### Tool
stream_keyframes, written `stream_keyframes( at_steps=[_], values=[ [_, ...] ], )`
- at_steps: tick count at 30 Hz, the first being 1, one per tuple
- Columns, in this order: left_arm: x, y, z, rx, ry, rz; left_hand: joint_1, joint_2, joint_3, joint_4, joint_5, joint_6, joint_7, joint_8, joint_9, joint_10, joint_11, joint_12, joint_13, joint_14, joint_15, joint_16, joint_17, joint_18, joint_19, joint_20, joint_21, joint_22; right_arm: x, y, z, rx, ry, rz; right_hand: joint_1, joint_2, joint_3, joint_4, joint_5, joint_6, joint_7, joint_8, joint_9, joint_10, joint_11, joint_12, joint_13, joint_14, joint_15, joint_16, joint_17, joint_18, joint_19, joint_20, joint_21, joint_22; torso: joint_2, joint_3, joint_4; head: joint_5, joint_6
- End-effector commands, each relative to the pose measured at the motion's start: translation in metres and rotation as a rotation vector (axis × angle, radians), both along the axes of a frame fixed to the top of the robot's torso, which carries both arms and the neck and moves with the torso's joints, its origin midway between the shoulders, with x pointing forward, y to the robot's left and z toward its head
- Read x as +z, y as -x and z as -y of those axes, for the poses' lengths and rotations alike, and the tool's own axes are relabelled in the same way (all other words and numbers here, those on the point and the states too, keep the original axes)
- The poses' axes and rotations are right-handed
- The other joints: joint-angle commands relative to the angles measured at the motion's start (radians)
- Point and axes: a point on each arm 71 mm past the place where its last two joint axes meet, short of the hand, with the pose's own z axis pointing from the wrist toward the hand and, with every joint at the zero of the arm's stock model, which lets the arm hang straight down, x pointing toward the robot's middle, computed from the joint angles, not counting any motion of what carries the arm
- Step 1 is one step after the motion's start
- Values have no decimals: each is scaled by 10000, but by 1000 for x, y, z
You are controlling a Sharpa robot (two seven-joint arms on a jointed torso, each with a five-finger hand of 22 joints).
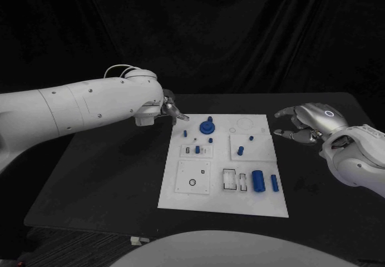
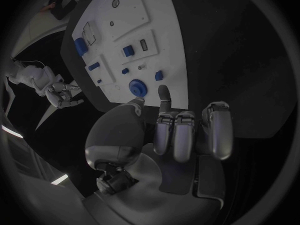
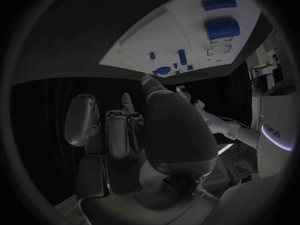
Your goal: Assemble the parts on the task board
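Note:
The white task board (image 1: 261,125) lies in the middle of the black table. A round blue part (image 1: 208,127) stands near its far edge, with small blue pegs (image 1: 197,149) around it. A large blue cylinder (image 1: 258,180) and a slimmer one (image 1: 274,183) lie near the front right. My left hand (image 1: 171,108) hovers at the board's far left corner, fingers partly bent and holding nothing; one fingertip points toward the round blue part (image 2: 138,88). My right hand (image 1: 305,125) hangs off the board's right side, fingers bent and apart, holding nothing.
Bare black tabletop (image 1: 104,178) surrounds the board on the left, right and front. Dark curtains stand behind the table. Raised white panels (image 1: 193,178) with slots and holes occupy the board's front left.

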Motion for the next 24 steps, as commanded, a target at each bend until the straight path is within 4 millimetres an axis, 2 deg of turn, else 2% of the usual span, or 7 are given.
stream_keyframes(
  at_steps=[1,8,14,24],
  values=[
    [-11,-1,5,-359,228,-278,139,2,-80,-9,-28,-162,34,-46,20,1041,2,27,2630,1038,-16,27,2629,-83,-44,-14,-41,1278,-1,1,-1,52,-58,16,7,28,-25,-35,44,58,-7,13,-12,1077,66,26,2634,941,92,-23,2224,110,8,16,-10,1665,11,-5,-10,-3,2],
    [-28,-4,8,-363,438,-359,216,9,-195,3,-28,-353,92,-134,44,1041,47,27,2630,1038,21,27,2629,-81,-58,12,-60,1281,-1,2,-1,88,-82,28,7,32,-24,-37,52,63,-7,13,-13,1077,66,26,2634,939,92,-33,2216,114,1,17,-31,1659,83,-61,14,-16,2],
    [-38,-5,8,-357,510,-454,345,48,-230,-37,-20,-460,124,-171,74,1041,81,27,2630,1038,52,27,2629,-72,-93,37,-98,1265,-1,2,0,94,-88,34,7,32,-24,-37,52,63,-7,13,-13,1077,66,26,2634,939,92,-33,2216,114,1,17,-31,1659,101,-76,7,-24,2],
    [-45,-6,7,-314,619,-445,870,276,-187,-250,70,-745,225,-294,136,1041,183,27,2630,1038,154,27,2629,-46,-189,139,-209,1232,-1,2,0,89,-79,23,10,37,-23,-43,69,73,-7,12,-17,1077,66,26,2634,938,92,-39,2211,115,0,18,-35,1658,93,-44,12,-35,2]
  ],
)
